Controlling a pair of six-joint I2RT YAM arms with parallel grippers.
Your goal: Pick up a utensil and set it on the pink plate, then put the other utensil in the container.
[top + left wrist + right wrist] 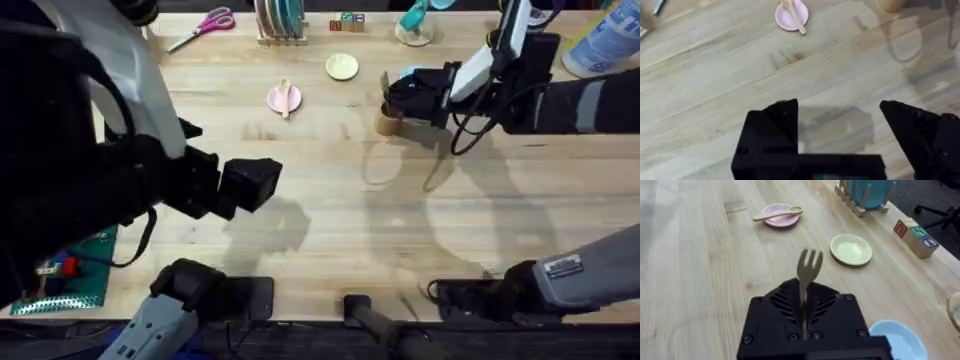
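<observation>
One spoon point(778, 213) lies across the pink plate point(781, 220). Right gripper point(804, 311) pinches the fork point(808, 277) above the cup point(389, 122); left gripper point(840, 137) hangs spread over the counter point(330, 200).

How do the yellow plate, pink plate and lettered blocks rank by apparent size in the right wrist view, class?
1. Yellow plate
2. Pink plate, looking slightly smaller but farther from the camera, so true order is unsure
3. Lettered blocks

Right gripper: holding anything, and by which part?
The right gripper pinches the fork by its handle, tines up. The left gripper is open, empty.
</observation>
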